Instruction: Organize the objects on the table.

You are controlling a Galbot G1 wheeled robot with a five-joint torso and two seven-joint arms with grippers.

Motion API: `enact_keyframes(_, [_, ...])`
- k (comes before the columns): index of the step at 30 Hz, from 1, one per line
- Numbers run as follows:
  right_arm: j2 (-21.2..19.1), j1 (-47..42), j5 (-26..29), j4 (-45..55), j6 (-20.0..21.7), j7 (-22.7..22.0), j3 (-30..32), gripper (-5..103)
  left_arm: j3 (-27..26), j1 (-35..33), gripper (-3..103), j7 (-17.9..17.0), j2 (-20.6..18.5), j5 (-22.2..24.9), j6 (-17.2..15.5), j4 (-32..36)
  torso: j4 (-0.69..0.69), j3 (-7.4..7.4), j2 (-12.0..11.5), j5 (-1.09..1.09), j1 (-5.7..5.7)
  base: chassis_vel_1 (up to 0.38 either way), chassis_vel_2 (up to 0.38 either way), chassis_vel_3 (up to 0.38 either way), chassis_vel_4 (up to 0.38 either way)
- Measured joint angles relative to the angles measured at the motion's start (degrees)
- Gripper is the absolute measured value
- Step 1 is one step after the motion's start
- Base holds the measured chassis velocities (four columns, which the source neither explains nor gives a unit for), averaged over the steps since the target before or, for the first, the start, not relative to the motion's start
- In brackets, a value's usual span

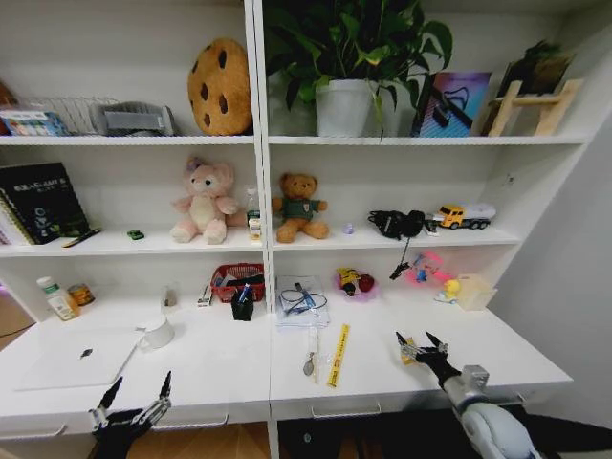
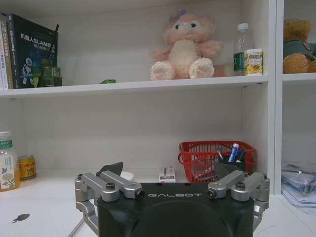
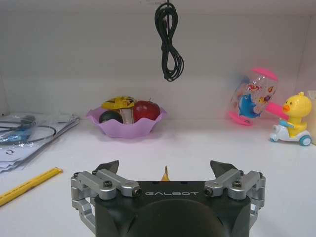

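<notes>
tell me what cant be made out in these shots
- Small item under the right gripper: head view, the fingers cover it.
- Laptop: left wrist view, gripper body blocks most of it.
- Pens in the black cup: head view, too small to count.

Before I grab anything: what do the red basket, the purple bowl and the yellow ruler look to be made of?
Red basket: likely moulded plastic, slightly glossy, with an open lattice wall. Purple bowl: probably smooth plastic, faintly translucent, with a scalloped rim. Yellow ruler: flat, matte strip; plastic or painted wood, the look leaves it open.
</notes>
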State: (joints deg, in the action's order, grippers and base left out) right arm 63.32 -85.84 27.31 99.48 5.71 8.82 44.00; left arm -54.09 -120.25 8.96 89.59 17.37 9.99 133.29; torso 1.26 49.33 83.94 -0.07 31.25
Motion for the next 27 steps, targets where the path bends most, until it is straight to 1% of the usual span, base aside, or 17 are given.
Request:
enact_keyframes(4, [-0.04, 0.23, 0.00, -0.83, 0.35, 0.01, -0.38, 100, 0.00, 0.00, 100, 0.00, 0.00, 0.00, 0.00, 0.00, 0.04, 0.02, -0.02, 0.18, 0.01, 0.000, 0.000, 0.000, 0.000])
enact_keyframes(8, [-0.74, 0.75, 0.09, -1.02, 0.96, 0.24, -0.69, 98, 0.00, 0.00, 100, 0.01, 0.00, 0.00, 0.00, 0.00, 0.03, 0.02, -0.02, 0.09, 0.01, 0.000, 0.000, 0.000, 0.000])
enact_keyframes(9, [-1.21, 1.05, 0.30, -1.17, 1.20, 0.45, -1.00, 86, 0.00, 0.00, 100, 0.02, 0.00, 0.00, 0.00, 0.00, 0.03, 0.02, -0.02, 0.09, 0.01, 0.000, 0.000, 0.000, 0.000])
enact_keyframes(10, [-1.37, 1.22, 0.40, -1.25, 1.22, 0.49, -1.08, 86, 0.00, 0.00, 100, 0.01, 0.00, 0.00, 0.00, 0.00, 0.02, 0.02, -0.02, 0.11, 0.01, 0.000, 0.000, 0.000, 0.000])
enact_keyframes(11, [-1.65, 1.55, 0.57, -1.41, 1.23, 0.52, -1.20, 76, 0.00, 0.00, 100, 0.01, 0.00, 0.00, 0.00, 0.00, 0.01, 0.02, -0.02, 0.09, 0.01, 0.000, 0.000, 0.000, 0.000])
enact_keyframes(13, [-1.74, 1.71, 0.66, -1.49, 1.22, 0.53, -1.21, 76, 0.00, 0.00, 100, 0.01, 0.00, 0.00, 0.00, 0.00, 0.01, 0.01, -0.02, 0.08, 0.01, 0.000, 0.000, 0.000, 0.000])
enact_keyframes(14, [-1.96, 1.95, 0.88, -1.56, 1.21, 0.58, -1.21, 71, 0.00, 0.00, 100, 0.01, 0.00, 0.00, 0.00, 0.00, 0.02, 0.02, -0.02, 0.08, 0.01, 0.000, 0.000, 0.000, 0.000])
enact_keyframes(15, [-1.96, 1.95, 0.88, -1.56, 1.21, 0.58, -1.21, 71, 0.00, 0.00, 100, 0.01, 0.00, 0.00, 0.00, 0.00, 0.02, 0.02, -0.02, 0.08, 0.01, 0.000, 0.000, 0.000, 0.000])
enact_keyframes(16, [-2.40, 2.21, 1.33, -1.46, 1.19, 0.68, -1.08, 65, 0.00, 0.00, 100, 0.01, 0.00, 0.00, 0.00, 0.00, -0.04, 0.01, -0.01, 0.02, 0.01, 0.000, 0.000, 0.000, 0.000])
enact_keyframes(18, [-2.86, 2.16, 2.39, -1.61, 1.41, 0.75, -1.30, 54, 0.00, 0.00, 100, 0.00, 0.00, 0.00, 0.00, 0.00, 0.03, 0.01, -0.02, 0.09, 0.01, 0.000, 0.000, 0.000, 0.000])
enact_keyframes(19, [-2.86, 2.16, 2.39, -1.61, 1.41, 0.75, -1.30, 54, 0.00, 0.00, 100, 0.00, 0.00, 0.00, 0.00, 0.00, 0.03, 0.01, -0.02, 0.09, 0.01, 0.000, 0.000, 0.000, 0.000])
enact_keyframes(21, [-2.95, 1.92, 2.49, -1.27, 1.50, 0.69, -1.32, 43, 0.00, 0.00, 100, 0.00, 0.00, 0.00, 0.00, 0.00, 0.02, 0.01, -0.02, 0.09, 0.01, 0.000, 0.000, 0.000, 0.000])
enact_keyframes(22, [-2.95, 1.92, 2.49, -1.27, 1.50, 0.69, -1.32, 43, 0.00, 0.00, 100, 0.00, 0.00, 0.00, 0.00, 0.00, 0.02, 0.01, -0.02, 0.09, 0.01, 0.000, 0.000, 0.000, 0.000])
enact_keyframes(24, [-2.86, 1.47, 2.60, -0.75, 1.54, 0.54, -1.02, 32, 0.00, 0.00, 100, 0.00, 0.00, 0.00, 0.00, 0.00, 0.01, 0.01, -0.01, 0.06, 0.01, 0.000, 0.000, 0.000, 0.000])
enact_keyframes(25, [-2.86, 1.47, 2.60, -0.75, 1.54, 0.54, -1.02, 32, 0.00, 0.00, 100, 0.00, 0.00, 0.00, 0.00, 0.00, 0.01, 0.01, -0.01, 0.06, 0.01, 0.000, 0.000, 0.000, 0.000])
enact_keyframes(26, [-2.82, 1.32, 2.60, -0.74, 1.54, 0.54, -0.95, 21, 0.00, 0.00, 100, 0.00, 0.00, 0.00, 0.00, 0.00, 0.01, 0.01, -0.01, 0.06, 0.01, 0.000, 0.000, 0.000, 0.000])
enact_keyframes(27, [-2.79, 1.13, 2.61, -0.78, 1.54, 0.55, -0.93, 21, 0.00, 0.00, 100, 0.00, 0.00, 0.00, 0.00, 0.00, 0.01, 0.01, -0.01, 0.04, 0.01, 0.000, 0.000, 0.000, 0.000])
